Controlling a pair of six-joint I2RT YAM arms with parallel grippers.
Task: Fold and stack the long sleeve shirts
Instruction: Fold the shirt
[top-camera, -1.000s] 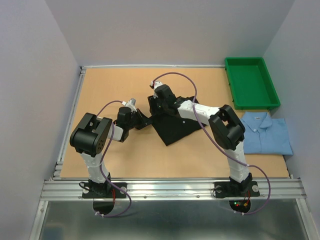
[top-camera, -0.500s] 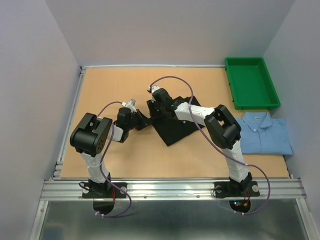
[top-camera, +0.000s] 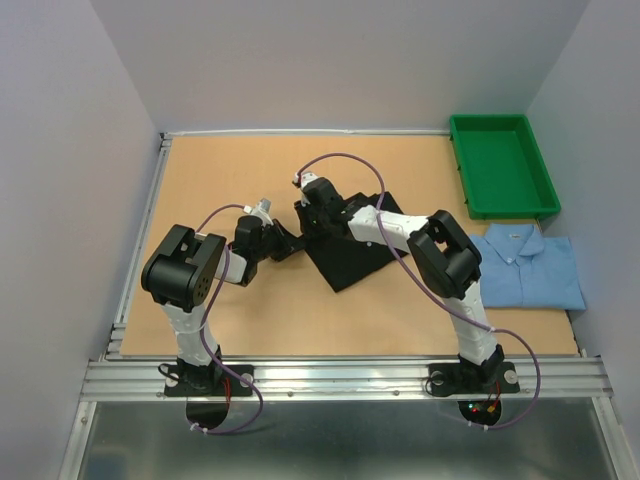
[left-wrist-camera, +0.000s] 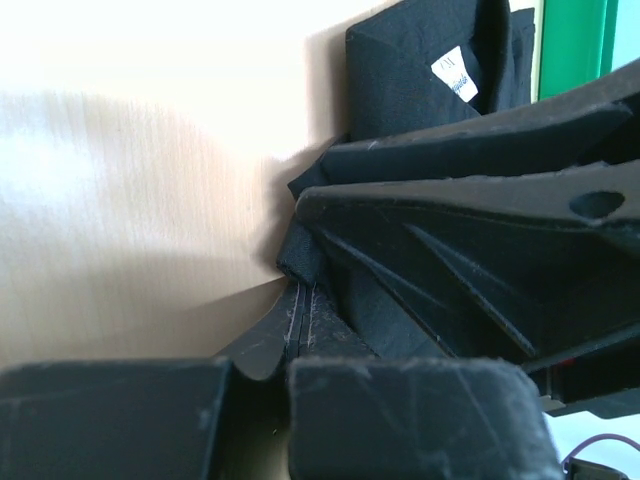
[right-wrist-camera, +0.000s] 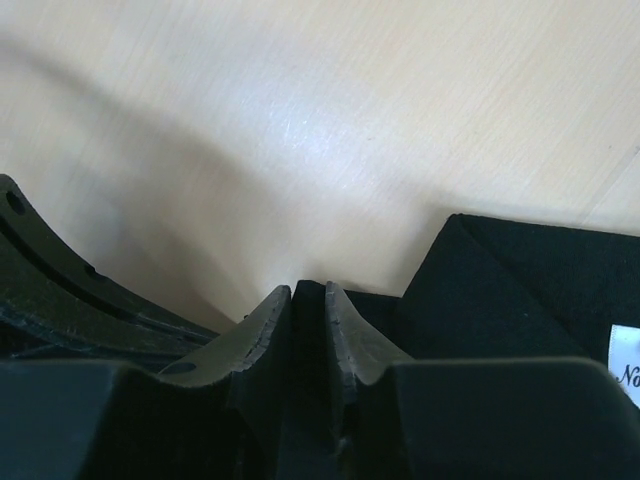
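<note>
Right between the two grippers, the black shirt (top-camera: 352, 256) is only partway folded, more a lopsided bundle than a tidy rectangle. The left gripper (top-camera: 284, 243) is clamped on its edge, and the right gripper (top-camera: 306, 214) is down to a narrow slit with black cloth pinched in it. Well off to the right gripper's right lies the light blue shirt (top-camera: 530, 265), looking folded already. So I'd guess one's done, then this fold, then stacking.
</note>
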